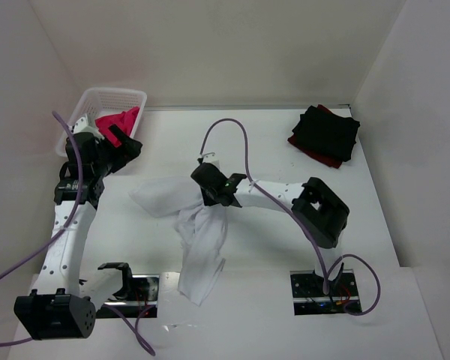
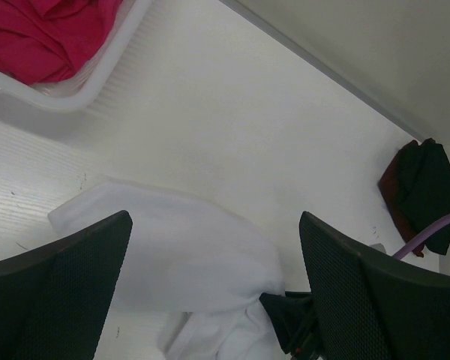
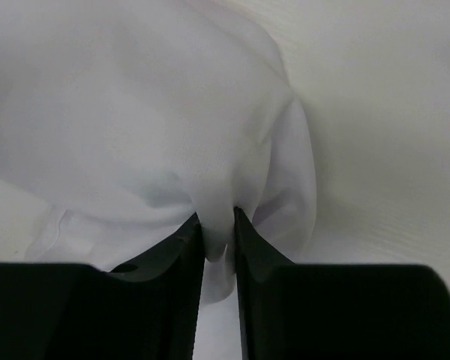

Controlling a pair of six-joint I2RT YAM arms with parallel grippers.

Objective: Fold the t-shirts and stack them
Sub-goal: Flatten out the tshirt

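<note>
White t-shirt: lying crumpled at the centre of the top view. Right gripper: pinching a fold of it, shown in its wrist view. Left gripper: hanging wide open, holding nothing. Black t-shirt: resting folded, upper right. Pink t-shirt: lying in basket, upper left.

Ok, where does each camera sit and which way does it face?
Top external: above and behind the bases, looking down on the table; left arm, right arm show.
Left wrist: on the left gripper, facing across the white t-shirt toward the black t-shirt; open fingers show.
Right wrist: on the right gripper, its fingers pinching white cloth.
All three share the white t-shirt.
</note>
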